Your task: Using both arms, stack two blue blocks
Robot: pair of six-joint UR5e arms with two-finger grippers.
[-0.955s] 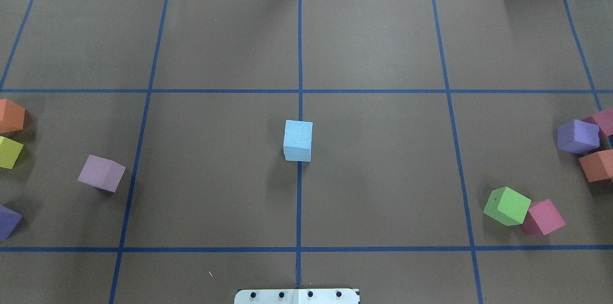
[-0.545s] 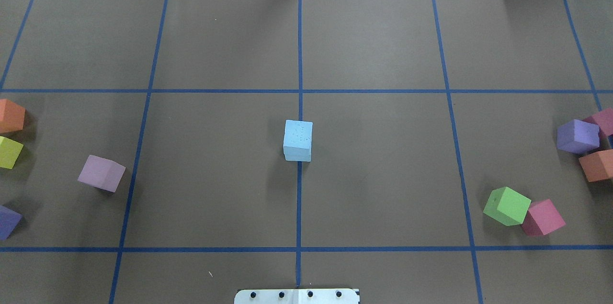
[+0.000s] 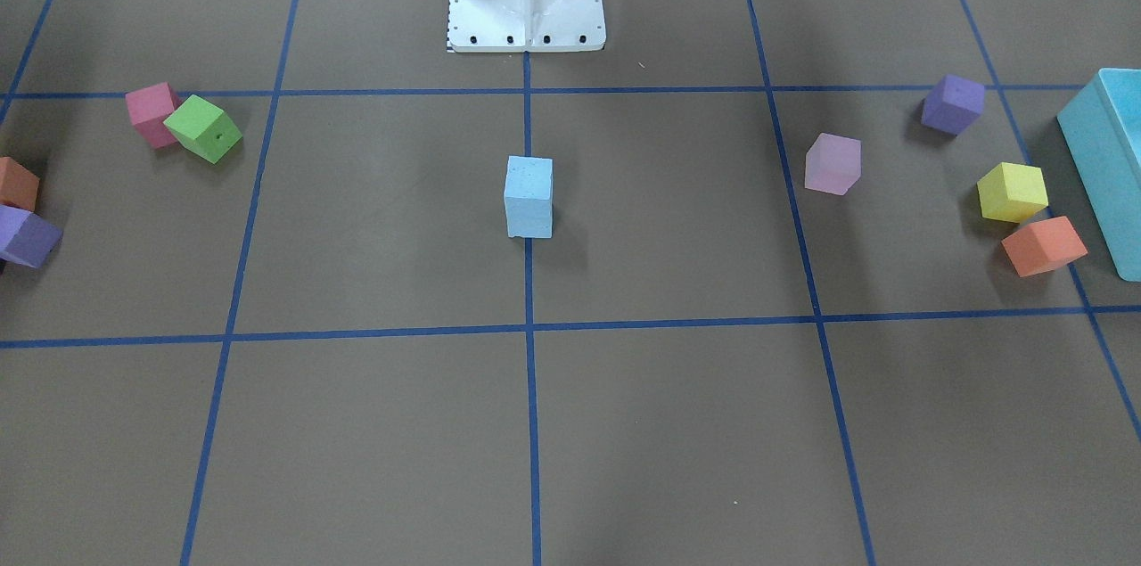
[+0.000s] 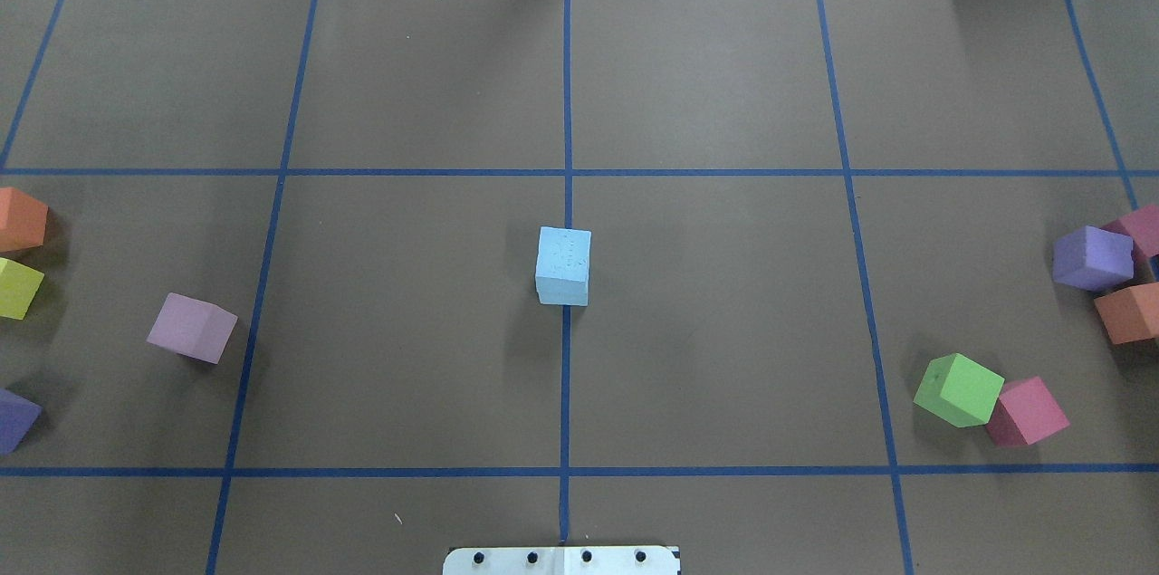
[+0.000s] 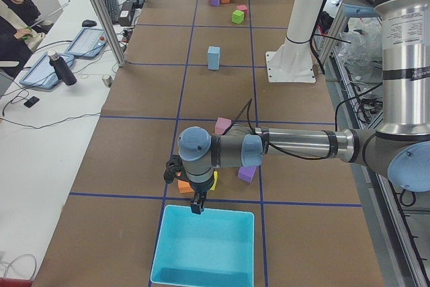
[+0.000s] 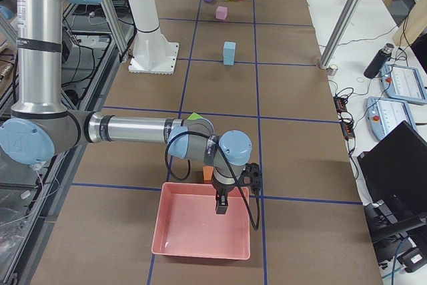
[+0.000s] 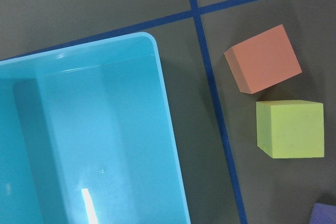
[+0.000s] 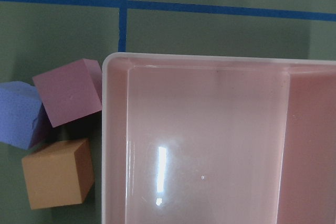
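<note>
Blue blocks (image 3: 528, 196) stand one on the other as a single upright column in the middle of the bench (image 4: 724, 330), right on the centre tape line. The column is well apart from every other cube. From overhead only the speckled top face and one front face show. In the front and side views it reads as taller than it is wide, pale sky blue, matte foam, with its sides flush as far as I can tell. The seam between the two is too faint to make out.

I judge the stacking itself done, with both arms parked away from it. The next move calls for little beyond leaving the column alone. Any further approach should come from above, since light foam would tip at a sideways nudge.

At one end of the bench, the left gripper (image 5: 196, 204) hangs over the rim of the teal box (image 5: 228, 212). An orange cube (image 7: 262, 59) and a yellow cube (image 7: 290, 128) lie just beside that box. At the other end, the right gripper (image 6: 221, 205) hangs over the pink box (image 6: 200, 253). I cannot tell whether either gripper is open or closed.
</note>
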